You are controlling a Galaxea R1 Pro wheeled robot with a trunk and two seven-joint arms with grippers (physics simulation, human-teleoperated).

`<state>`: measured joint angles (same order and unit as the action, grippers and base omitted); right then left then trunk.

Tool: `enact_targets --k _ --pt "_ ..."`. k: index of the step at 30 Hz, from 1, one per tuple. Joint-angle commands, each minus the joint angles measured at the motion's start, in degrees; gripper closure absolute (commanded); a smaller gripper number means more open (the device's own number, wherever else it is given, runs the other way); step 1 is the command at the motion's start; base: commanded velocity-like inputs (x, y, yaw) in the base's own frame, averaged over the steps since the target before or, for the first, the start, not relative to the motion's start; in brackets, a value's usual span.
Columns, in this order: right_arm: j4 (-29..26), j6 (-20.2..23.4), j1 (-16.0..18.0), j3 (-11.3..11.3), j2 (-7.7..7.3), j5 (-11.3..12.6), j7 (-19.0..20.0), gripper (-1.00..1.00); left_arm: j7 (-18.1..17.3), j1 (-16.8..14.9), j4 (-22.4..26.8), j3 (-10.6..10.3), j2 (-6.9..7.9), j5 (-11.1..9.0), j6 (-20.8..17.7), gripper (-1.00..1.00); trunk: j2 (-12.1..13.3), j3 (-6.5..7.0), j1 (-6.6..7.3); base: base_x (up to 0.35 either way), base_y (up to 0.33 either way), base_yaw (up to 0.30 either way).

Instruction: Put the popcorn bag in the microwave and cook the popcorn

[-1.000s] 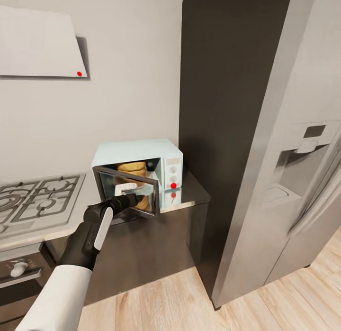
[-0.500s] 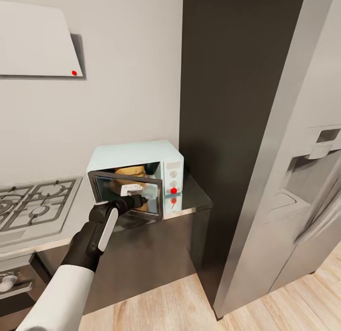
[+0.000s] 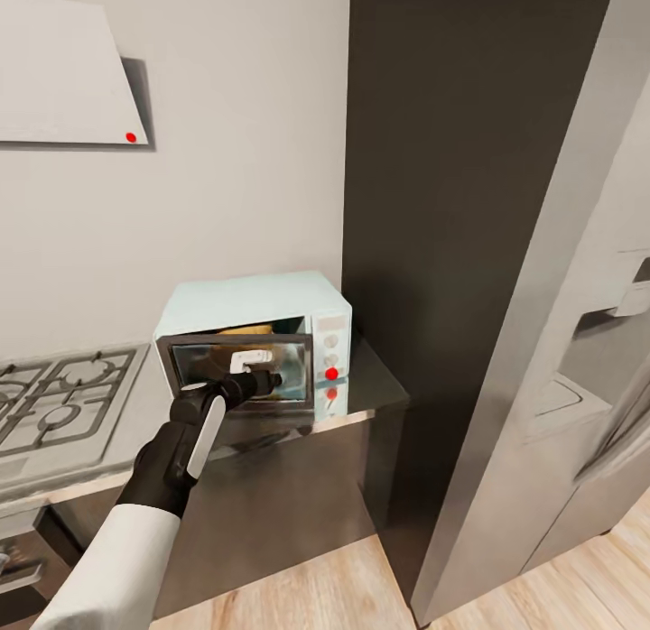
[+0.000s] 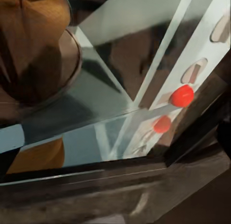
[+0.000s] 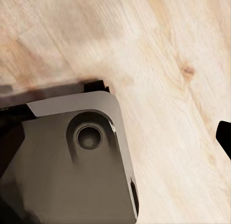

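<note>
A hob (image 3: 54,404) was seen at the left on the grey table (image 3: 379,391), with the microwave (image 3: 257,341) beside it, against the dark side of a tall fridge (image 3: 542,296). The left gripper (image 3: 264,380) was set against the glass door (image 3: 236,373), which stood nearly shut, only a narrow gap being left along its top edge. Whether the fingers were spread or pressed together could not be told. The bag (image 4: 33,46) was already inside the microwave, upright on the round plate (image 4: 72,58); it was seen as a tan-brown, ridged sack, partly through the glass. The step in hand was judged to be the closing of the door. For the next move, the door would have to be pushed fully home, and then the red button (image 3: 331,374) on the pale side panel reached, so that heating could be started. The right wrist view took in wooden floor (image 5: 168,65) and a grey corner of the robot's base (image 5: 72,161).
</note>
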<state>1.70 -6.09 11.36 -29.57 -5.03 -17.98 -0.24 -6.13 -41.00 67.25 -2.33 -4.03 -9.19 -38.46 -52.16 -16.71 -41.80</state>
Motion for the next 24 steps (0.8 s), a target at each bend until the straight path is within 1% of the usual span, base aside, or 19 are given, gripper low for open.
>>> enact_targets --k 1,21,24 --pt "0.2 -0.4 0.1 -0.5 -0.05 -0.5 0.0 -1.00 0.1 0.0 0.0 0.0 -0.01 -0.1 -0.3 -1.00 0.0 -0.07 -0.02 0.150 0.000 0.000" --pt "0.1 -0.4 0.1 -0.5 -0.14 -0.5 0.0 -1.00 0.1 0.0 0.1 0.1 -0.01 -0.1 -0.3 -1.00 0.0 -0.07 -0.02 0.150 0.000 0.000" --pt "0.2 -0.4 0.1 -0.5 -0.15 -0.5 0.0 -1.00 0.1 0.0 0.1 0.0 -0.01 -0.1 -0.3 -1.00 0.0 -0.07 -0.02 0.083 0.000 0.000"
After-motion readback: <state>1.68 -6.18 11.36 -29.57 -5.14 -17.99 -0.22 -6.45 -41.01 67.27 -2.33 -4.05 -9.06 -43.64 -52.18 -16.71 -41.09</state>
